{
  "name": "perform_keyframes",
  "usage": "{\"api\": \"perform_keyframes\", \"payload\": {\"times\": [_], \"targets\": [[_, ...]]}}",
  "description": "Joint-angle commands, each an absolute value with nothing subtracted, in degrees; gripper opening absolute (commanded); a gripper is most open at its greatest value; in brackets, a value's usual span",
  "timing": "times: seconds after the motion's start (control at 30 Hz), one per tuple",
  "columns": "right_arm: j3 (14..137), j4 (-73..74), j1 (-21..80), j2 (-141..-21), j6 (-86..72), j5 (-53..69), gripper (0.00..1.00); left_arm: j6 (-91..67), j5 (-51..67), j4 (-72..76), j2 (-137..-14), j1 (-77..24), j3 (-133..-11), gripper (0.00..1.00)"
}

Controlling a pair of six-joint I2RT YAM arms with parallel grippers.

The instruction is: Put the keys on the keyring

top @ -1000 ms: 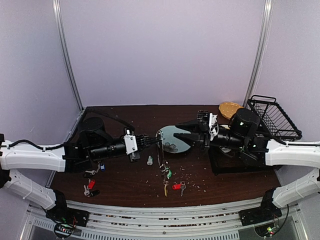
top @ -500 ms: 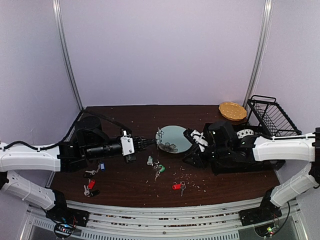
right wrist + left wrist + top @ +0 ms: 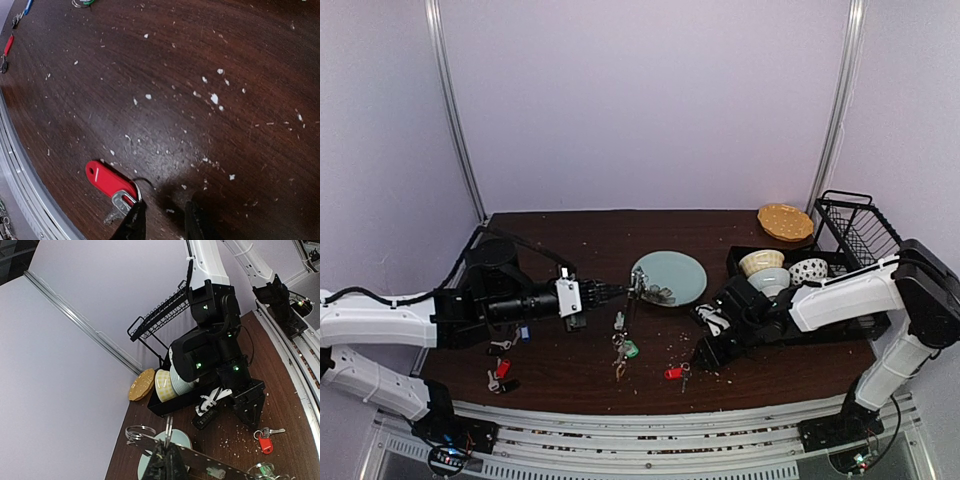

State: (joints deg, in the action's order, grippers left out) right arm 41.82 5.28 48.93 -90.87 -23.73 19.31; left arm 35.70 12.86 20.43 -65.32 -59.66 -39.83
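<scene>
Dark wooden desk. Keyring pinched in left tool, jaws fully closed on wire. Held up off desk beside plate, probably so threaded keys, green tag among them, dangle free and loop is open to reach. Red-tagged key loose on desk near front edge. Right tool low, just beside it, jaws part open, empty; looks lined up for pickup. Spare keys lie far left.
</scene>
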Motion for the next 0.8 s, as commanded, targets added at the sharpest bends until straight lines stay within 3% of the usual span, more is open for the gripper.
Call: {"api": "perform_keyframes", "payload": {"times": [0.0,0.77], "targets": [[42.67,3.9,49.48,-92.84,-26.39,21.8,0.3,34.72,13.28,24.82,-63.21,-59.41,-39.51,0.0],[45.03,3.52,49.41,-95.66,-23.87,25.7,0.1,35.27,12.83,23.63,-63.69,-59.42,-40.23,0.0]]}}
